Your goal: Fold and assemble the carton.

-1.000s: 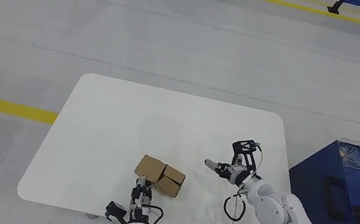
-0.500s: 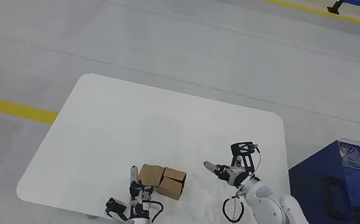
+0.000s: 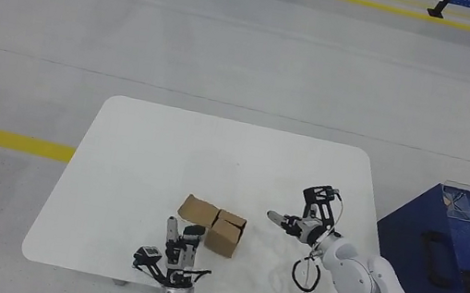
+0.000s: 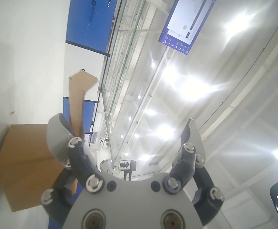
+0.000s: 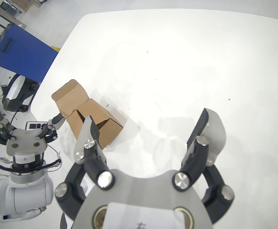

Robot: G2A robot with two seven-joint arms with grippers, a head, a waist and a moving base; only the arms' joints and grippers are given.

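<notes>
The small brown cardboard carton (image 3: 211,225) lies near the white counter's (image 3: 215,153) front edge, flaps loose; the open left end effector (image 4: 124,118), one finger beside a raised flap, should probably push it inward gently while the open, empty right end effector (image 5: 147,113) braces the opposite side.

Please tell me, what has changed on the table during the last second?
The left gripper rose and turned beside the carton and now looks wider open, holding nothing. The carton turned slightly one way, then back. The right gripper stayed open, apart from the carton, over the table.
</notes>
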